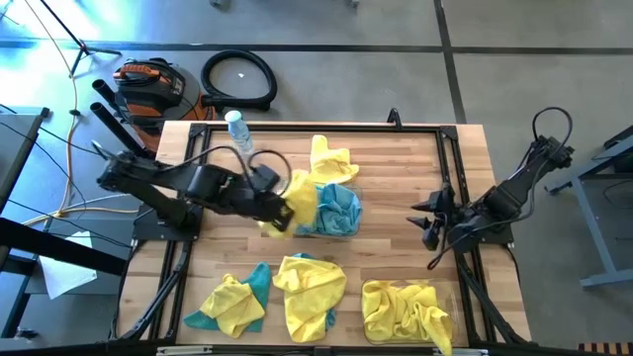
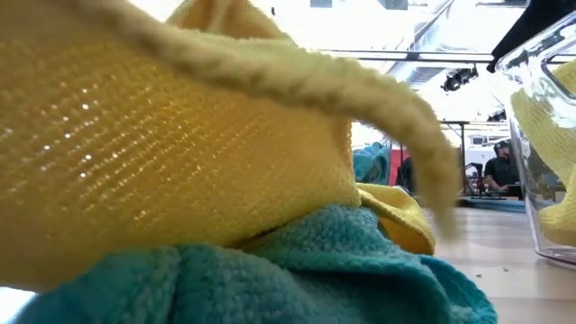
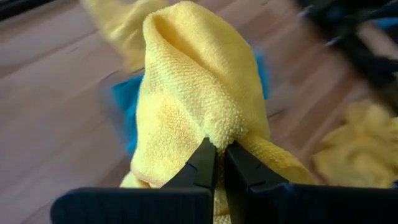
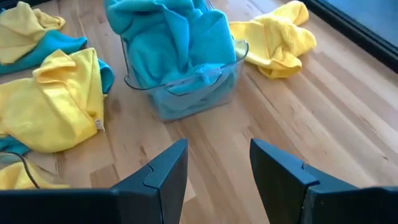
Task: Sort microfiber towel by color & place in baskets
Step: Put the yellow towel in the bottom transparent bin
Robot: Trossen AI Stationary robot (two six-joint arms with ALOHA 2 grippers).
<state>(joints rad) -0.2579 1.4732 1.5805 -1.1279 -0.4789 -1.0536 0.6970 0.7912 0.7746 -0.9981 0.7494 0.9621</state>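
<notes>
My left gripper (image 1: 285,216) (image 3: 219,146) is shut on a bright yellow towel (image 1: 300,201) at the table's middle, right beside the left side of a clear basket (image 4: 186,102) filled with teal towels (image 1: 336,210). A second clear basket (image 1: 368,297) (image 2: 540,180) at the near edge holds yellow towels (image 1: 406,311). Another yellow towel (image 1: 331,158) lies loose on the table beyond the teal basket. Two mixed yellow-and-teal heaps (image 1: 232,302) (image 1: 312,287) lie at the near edge. My right gripper (image 1: 427,222) (image 4: 217,155) waits open on the right, touching nothing. My left gripper pinches a bunched fold of the yellow towel (image 3: 217,127) between its two fingers (image 3: 202,165). The cloth rises past the fingertips in a rounded hump of several layers and spreads on both sides of them. Whether its lower end rests on the table, I cannot tell.
A clear plastic bottle (image 1: 237,132) stands near the table's far left corner. Bare wood lies between the teal basket and my right gripper (image 1: 396,198). In the low view a yellow towel (image 2: 180,135) over teal cloth (image 2: 297,270) fills most of the picture.
</notes>
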